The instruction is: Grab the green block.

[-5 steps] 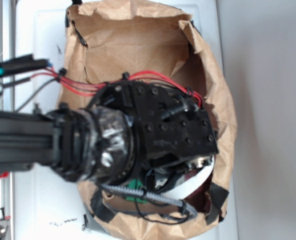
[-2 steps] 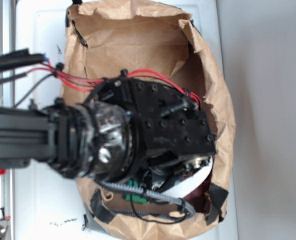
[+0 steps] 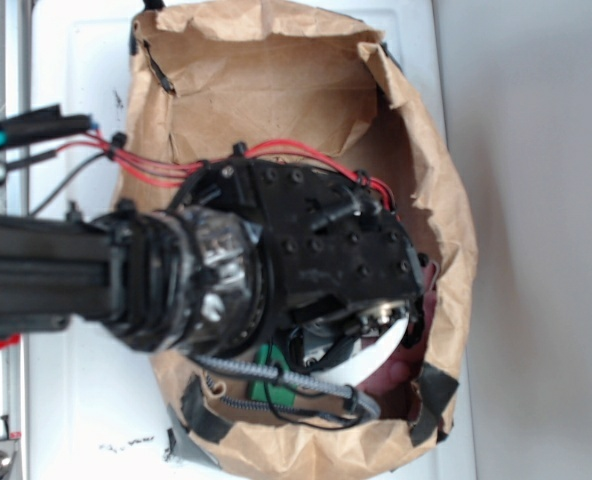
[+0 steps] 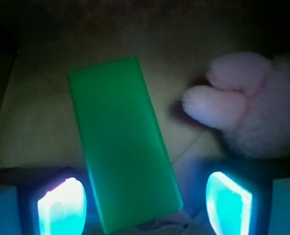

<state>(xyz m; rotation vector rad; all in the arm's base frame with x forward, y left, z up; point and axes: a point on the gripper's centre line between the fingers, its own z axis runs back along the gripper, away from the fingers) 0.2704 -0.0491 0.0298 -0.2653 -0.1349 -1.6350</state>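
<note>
Exterior view records a crumpled brown paper bag point(image 3: 276, 90), its mouth open wide toward the camera, lying on a white surface point(image 3: 76, 400). The black arm point(image 3: 36, 275) enters from the left, and its wrist housing with the gripper point(image 3: 346, 335) sits inside the bag, blocking most of the interior. Red wires point(image 3: 146, 165) run along the top of the housing. Below the housing, a small patch of the green block point(image 3: 272, 362) shows on the bag floor, partly crossed by a braided grey cable point(image 3: 276, 378). A pale pink shape, the pink plush bunny point(image 3: 391, 375), shows at the lower right inside the bag. Wrist view shows the green block point(image 4: 121, 142) lying flat on the brown paper floor, its long axis slightly tilted, its lower end reaching down between the two glowing fingertips point(image 4: 61, 205). The gripper point(image 4: 145, 204) is spread wide and holds nothing; the block lies closer to the fingertip at frame left, with clear space to the other one. Whether the fingertips touch the block cannot be told. The pink plush bunny point(image 4: 248, 103) lies to the right of the block, apart from it, also on the bag floor.
</note>
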